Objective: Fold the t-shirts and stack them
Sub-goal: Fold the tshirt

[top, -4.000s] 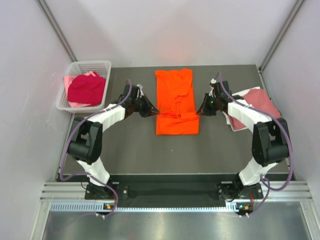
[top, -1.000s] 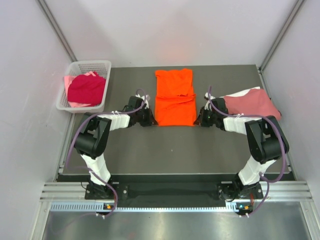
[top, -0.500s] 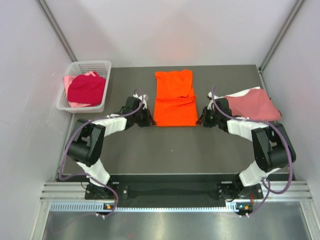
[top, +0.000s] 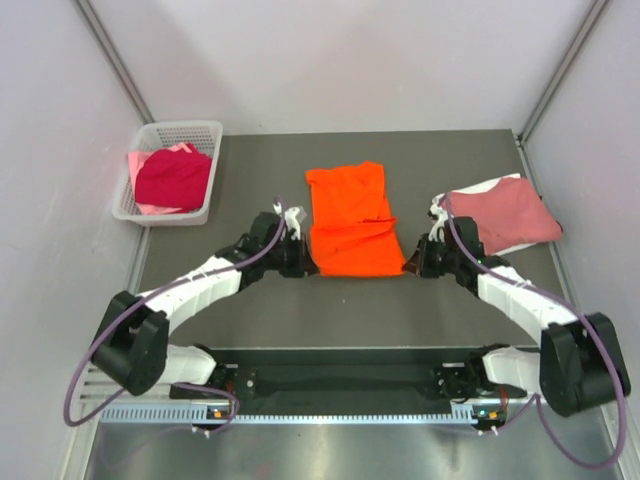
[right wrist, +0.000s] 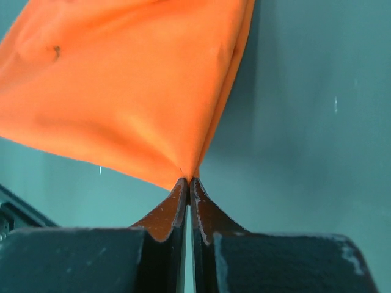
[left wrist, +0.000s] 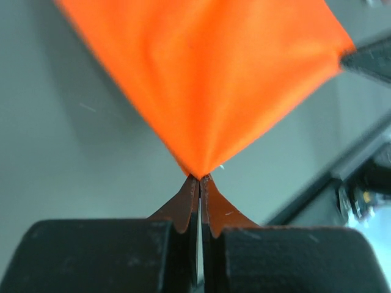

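Note:
The bright orange t-shirt (top: 350,218) lies folded into a long strip mid-table. My left gripper (top: 303,262) is shut on its near left corner; in the left wrist view the cloth (left wrist: 201,79) fans out taut from the pinched tips (left wrist: 200,177). My right gripper (top: 408,266) is shut on the near right corner, and the orange cloth (right wrist: 122,85) stretches away from its tips (right wrist: 189,180). A dusty rose t-shirt (top: 505,213) lies folded on a white one at the right. Crimson (top: 173,177) and pale pink t-shirts are piled in the basket.
The white lattice basket (top: 180,133) stands at the table's far left corner. Grey enclosure walls close in the left, back and right. The dark table edge and metal rail (top: 340,380) run along the front, by the arm bases.
Both grippers have drawn the orange shirt's near edge toward the arm bases, and both arms have pulled back. The shirt's near end now sits closer to the front.

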### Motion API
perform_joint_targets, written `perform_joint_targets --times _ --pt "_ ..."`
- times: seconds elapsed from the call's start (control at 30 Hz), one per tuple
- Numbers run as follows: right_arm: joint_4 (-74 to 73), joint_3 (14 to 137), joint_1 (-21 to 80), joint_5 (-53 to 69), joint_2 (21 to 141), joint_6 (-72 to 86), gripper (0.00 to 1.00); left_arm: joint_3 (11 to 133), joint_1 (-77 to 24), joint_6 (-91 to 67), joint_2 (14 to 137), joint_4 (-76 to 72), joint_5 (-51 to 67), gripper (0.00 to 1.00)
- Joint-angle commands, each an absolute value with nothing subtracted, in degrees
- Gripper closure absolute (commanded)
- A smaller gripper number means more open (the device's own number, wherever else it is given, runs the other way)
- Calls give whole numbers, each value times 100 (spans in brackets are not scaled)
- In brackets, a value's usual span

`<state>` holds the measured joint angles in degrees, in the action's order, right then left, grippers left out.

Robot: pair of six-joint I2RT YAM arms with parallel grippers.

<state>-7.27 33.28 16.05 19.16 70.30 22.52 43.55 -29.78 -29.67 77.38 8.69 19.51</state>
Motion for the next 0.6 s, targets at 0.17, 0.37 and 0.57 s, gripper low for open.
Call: perform_joint_targets --times 0.17,0.37,0.57 --pt "-2407 3032 1688 1969 5311 2347 100 3762 -4244 -4306 6796 1239 1802 100" --pt "-3137 3339 1793 1864 4290 2602 100 3700 -4368 -4693 6083 1782 1881 100" --pt "-3375 4244 1793 1565 4561 2382 100 4262 -4324 -4887 6038 2013 1846 100"
